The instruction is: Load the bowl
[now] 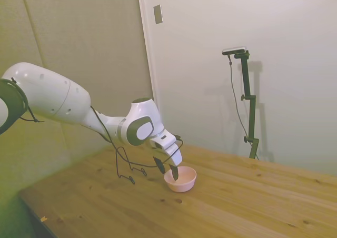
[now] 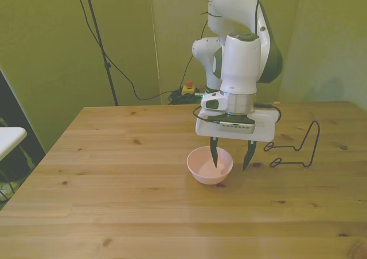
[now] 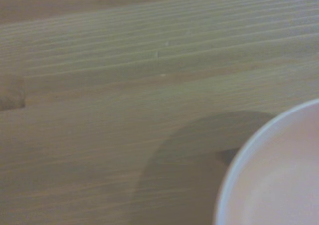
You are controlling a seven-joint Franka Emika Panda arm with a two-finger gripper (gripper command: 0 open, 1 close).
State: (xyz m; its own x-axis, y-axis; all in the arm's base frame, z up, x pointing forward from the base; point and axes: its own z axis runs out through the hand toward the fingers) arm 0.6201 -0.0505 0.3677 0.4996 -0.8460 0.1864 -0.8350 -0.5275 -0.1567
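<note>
The broad wooden plank bench [image 2: 114, 179] carries a thin black wire rack [image 2: 295, 150] toward the front view's right and, just beside it near the middle, the small, shallow, round, pale pink bowl [image 2: 203, 170]. Over the bowl hangs the white arm's two-finger claw [image 2: 230, 163], spread wide so that one finger dips inside the bowl and the other stands outside its rack-side wall. The bowl looks light, rigid and smooth, so it would probably slide or tip under an off-centre squeeze; that straddled rim seems the natural hold.
</note>
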